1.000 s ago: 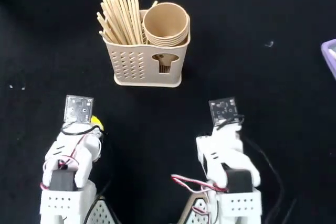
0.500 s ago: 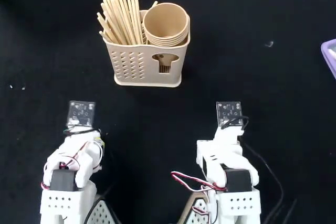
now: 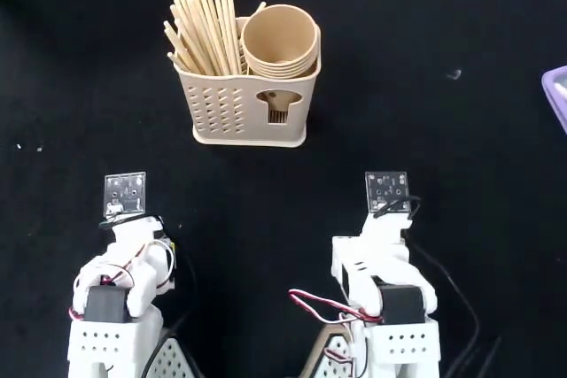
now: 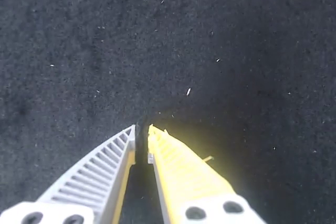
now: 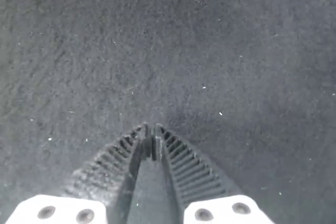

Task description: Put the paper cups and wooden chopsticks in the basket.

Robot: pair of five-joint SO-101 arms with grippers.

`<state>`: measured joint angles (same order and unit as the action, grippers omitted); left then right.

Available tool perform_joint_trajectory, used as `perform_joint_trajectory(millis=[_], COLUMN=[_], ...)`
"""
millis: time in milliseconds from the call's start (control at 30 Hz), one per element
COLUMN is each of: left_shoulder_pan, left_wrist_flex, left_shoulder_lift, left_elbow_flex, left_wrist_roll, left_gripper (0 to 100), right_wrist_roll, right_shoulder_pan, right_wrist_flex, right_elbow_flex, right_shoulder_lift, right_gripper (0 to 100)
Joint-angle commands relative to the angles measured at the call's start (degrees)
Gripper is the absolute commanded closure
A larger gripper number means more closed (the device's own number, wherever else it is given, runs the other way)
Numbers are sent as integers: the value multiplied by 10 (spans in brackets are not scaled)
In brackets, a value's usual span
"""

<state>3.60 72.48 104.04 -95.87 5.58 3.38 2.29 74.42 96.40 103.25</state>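
The paper cups (image 3: 280, 42) stood stacked in the basket (image 3: 248, 108) toward the far edge of the desk (image 3: 443, 174), with the wooden chopsticks (image 3: 204, 33) upright beside them in its other compartment. The left tool (image 4: 142, 145) and right tool (image 5: 152, 142) were both closed on nothing, above the near edge. The task looked complete, and no further grasp seemed called for.

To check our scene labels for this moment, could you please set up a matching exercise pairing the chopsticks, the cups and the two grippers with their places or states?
Things:
1. wooden chopsticks
2. paper cups
3. left gripper
4. right gripper

Places or states:
A. shut, both sides dark
B. stacked in the basket compartment on the right arm's side
C. shut, one side yellow
D. standing in the basket compartment on the left arm's side

Pairs: 1-D, 2-B, 3-C, 4-A
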Motion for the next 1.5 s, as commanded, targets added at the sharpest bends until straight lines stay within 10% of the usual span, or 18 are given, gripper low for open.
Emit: perform_joint_trajectory(millis=[0, 1467], left_shoulder_pan=[0, 74], left_wrist_flex=[3, 3], left_shoulder_lift=[4, 4], left_elbow_flex=[-15, -15], left_wrist_roll=[-5, -4], left_gripper=[949, 949], right_wrist_roll=[4, 4], right_shoulder_pan=[-8, -8], right_wrist_flex=[3, 3], right_elbow_flex=[0, 0], right_shoulder_lift=[53, 53], right_gripper=[986, 986])
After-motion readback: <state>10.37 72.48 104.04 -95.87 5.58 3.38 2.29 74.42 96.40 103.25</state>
